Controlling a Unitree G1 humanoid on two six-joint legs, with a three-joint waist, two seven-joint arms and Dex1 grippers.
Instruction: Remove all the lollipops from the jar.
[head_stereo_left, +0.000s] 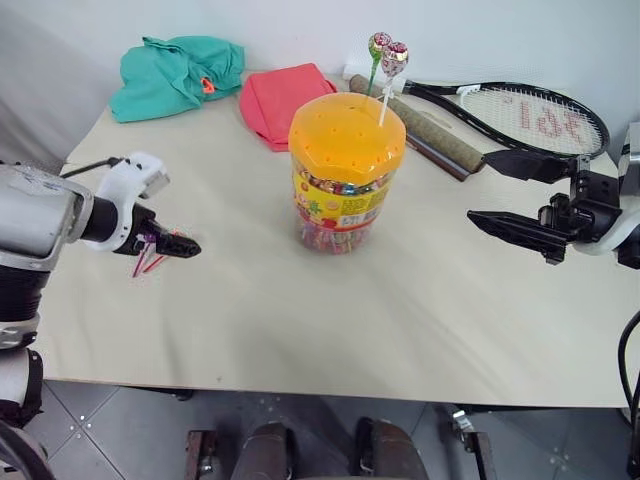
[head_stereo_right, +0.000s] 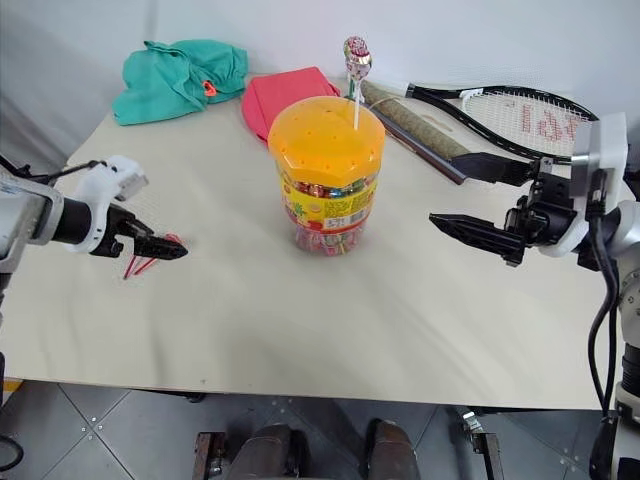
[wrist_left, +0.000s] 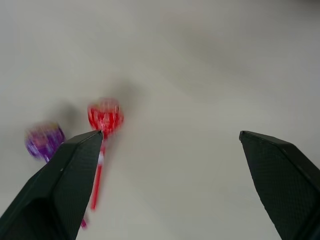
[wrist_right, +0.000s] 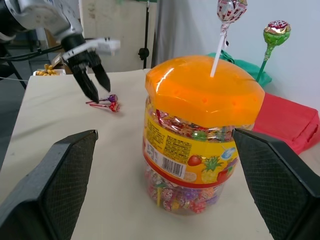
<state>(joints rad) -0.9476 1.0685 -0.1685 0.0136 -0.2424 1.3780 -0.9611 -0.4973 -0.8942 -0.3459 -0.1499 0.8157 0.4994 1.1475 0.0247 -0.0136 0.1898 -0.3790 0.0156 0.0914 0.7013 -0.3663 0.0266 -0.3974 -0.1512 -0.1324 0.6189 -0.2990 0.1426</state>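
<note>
Purple lollipop (wrist_left: 45, 140) blurs, its stick tucked behind the left gripper's finger (wrist_left: 60, 185); red lollipop (wrist_left: 105, 116) smeared too, wrapper print perhaps unreadable.

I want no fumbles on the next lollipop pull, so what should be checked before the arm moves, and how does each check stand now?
1. Left gripper open, nothing held: ok.
2. Red lollipop and purple lollipop lying on the table: ok.
3. Jar upright: ok.
4. Two lollipops left in the lid, the white-stick lollipop and the green-stick lollipop: task not done.
5. Right gripper open, beside the jar: ok.
6. How firmly the sticks sit in the lid: cannot tell.
</note>
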